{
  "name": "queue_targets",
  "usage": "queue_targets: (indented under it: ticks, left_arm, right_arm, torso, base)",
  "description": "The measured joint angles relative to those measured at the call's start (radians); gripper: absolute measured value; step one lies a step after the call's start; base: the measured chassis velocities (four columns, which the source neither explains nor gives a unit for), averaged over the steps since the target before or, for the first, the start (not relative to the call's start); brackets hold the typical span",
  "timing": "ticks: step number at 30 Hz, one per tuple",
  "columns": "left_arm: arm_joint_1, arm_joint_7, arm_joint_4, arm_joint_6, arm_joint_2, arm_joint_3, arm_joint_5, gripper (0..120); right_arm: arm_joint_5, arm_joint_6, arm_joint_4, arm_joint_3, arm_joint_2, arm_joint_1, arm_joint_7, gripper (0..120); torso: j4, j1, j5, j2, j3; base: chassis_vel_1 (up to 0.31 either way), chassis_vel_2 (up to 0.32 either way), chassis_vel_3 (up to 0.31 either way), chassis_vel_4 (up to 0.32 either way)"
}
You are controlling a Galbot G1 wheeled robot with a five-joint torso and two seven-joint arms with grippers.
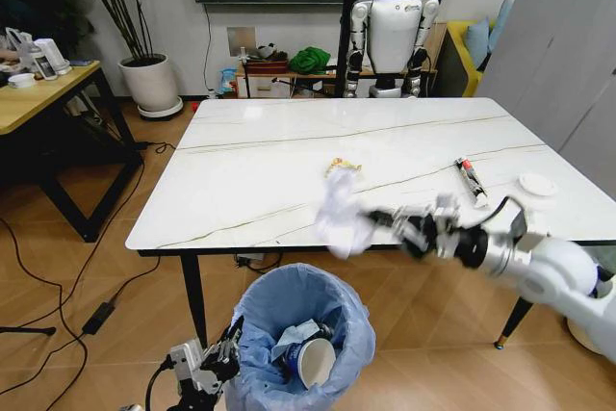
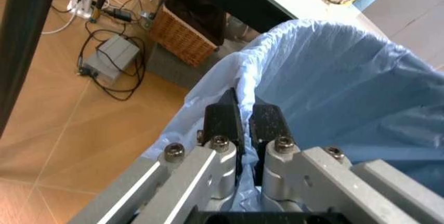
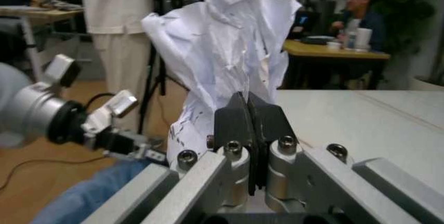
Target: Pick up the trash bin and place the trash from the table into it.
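Right gripper (image 1: 385, 221): clamps paper (image 1: 342, 223) at table (image 1: 289, 156) edge, just above bin (image 1: 303, 334). Left gripper (image 2: 243, 122): pinches bin rim.

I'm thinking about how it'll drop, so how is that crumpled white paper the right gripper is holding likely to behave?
Pinched by the right gripper at the table's near edge, the crumpled white paper holds its creases, so it is probably fairly stiff. It looks light and may drift when released. The blue-bagged trash bin sits lower and slightly leftward of the right gripper, so it could miss.
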Motion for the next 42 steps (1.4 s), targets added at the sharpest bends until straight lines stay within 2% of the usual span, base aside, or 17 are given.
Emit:
queue_targets:
  ticks: [6,22,24,26,30,32,34,36,38,40,41,42]
  left_arm:
    - [0.000,-0.001,-0.011,0.000,0.000,-0.008,-0.005,0]
    - [-0.009,-0.004,-0.003,0.002,-0.019,0.006,-0.007,0]
    - [-0.010,-0.004,-0.002,0.002,-0.021,0.007,-0.007,0]
    - [-0.011,-0.004,-0.002,0.002,-0.021,0.007,-0.007,0]
    - [-0.012,-0.004,-0.001,0.003,-0.023,0.008,-0.006,0]
    - [-0.012,-0.004,-0.001,0.003,-0.023,0.007,-0.006,0]
    - [-0.011,-0.004,-0.001,0.003,-0.023,0.005,-0.005,0]
    - [-0.010,-0.004,-0.001,0.003,-0.022,0.004,-0.005,0]
    - [-0.005,-0.004,-0.001,0.003,-0.022,0.003,-0.003,0]
    - [-0.005,-0.004,-0.001,0.003,-0.022,0.003,-0.003,0]
    - [0.002,-0.004,-0.003,0.003,-0.018,0.000,-0.002,0]
    - [0.003,-0.004,-0.003,0.003,-0.015,-0.002,-0.001,0]
  right_arm:
    - [-0.125,0.011,0.037,-0.078,-0.018,0.020,-0.063,0]
    - [-0.155,0.020,0.005,-0.094,-0.015,0.020,-0.070,0]
    - [-0.159,0.021,0.000,-0.094,-0.013,0.018,-0.078,11]
    - [-0.159,0.021,-0.001,-0.094,-0.013,0.018,-0.078,11]
    - [-0.161,0.021,-0.013,-0.094,-0.012,0.019,-0.092,31]
    - [-0.161,0.020,-0.014,-0.094,-0.012,0.019,-0.093,34]
    - [-0.149,0.019,-0.024,-0.093,-0.008,0.024,-0.091,46]
    - [-0.139,0.018,-0.026,-0.092,-0.004,0.027,-0.083,48]
    - [-0.080,0.005,-0.036,-0.091,0.014,0.051,-0.027,55]
    - [-0.080,0.005,-0.036,-0.091,0.014,0.051,-0.027,55]
    - [0.003,-0.034,-0.067,-0.091,0.040,0.102,0.067,69]
    - [0.024,-0.049,-0.078,-0.091,0.046,0.117,0.099,74]
  torso:
    - [-0.0001,0.000,0.0001,0.000,0.000]
    - [-0.0001,0.000,0.0001,0.000,0.000]
    - [-0.0001,0.000,0.0001,0.000,0.000]
    - [-0.0001,0.000,0.0001,0.000,0.000]
    - [-0.0001,0.000,0.0001,0.000,0.000]
    - [-0.0001,0.000,0.0001,0.000,0.000]
    - [-0.0002,0.000,0.0000,0.000,0.000]
    - [-0.0002,0.000,0.0001,0.000,0.000]
    - [-0.0002,0.000,0.0000,0.000,0.000]
    - [-0.0002,0.000,0.0000,0.000,0.000]
    - [0.0002,0.000,0.0002,0.000,0.000]
    - [0.0001,0.000,0.0000,0.000,0.000]
  base:
    - [0.000,0.000,0.000,0.000]
    - [0.000,0.000,0.000,0.000]
    - [0.000,0.000,0.000,0.000]
    - [0.000,0.000,0.000,0.000]
    - [0.000,0.000,0.000,0.000]
    - [0.000,0.000,0.000,0.000]
    - [0.000,0.000,0.000,0.000]
    - [0.000,0.000,0.000,0.000]
    - [0.000,0.000,0.000,0.000]
    - [0.000,0.000,0.000,0.000]
    - [0.000,0.000,0.000,0.000]
    - [0.000,0.000,0.000,0.000]
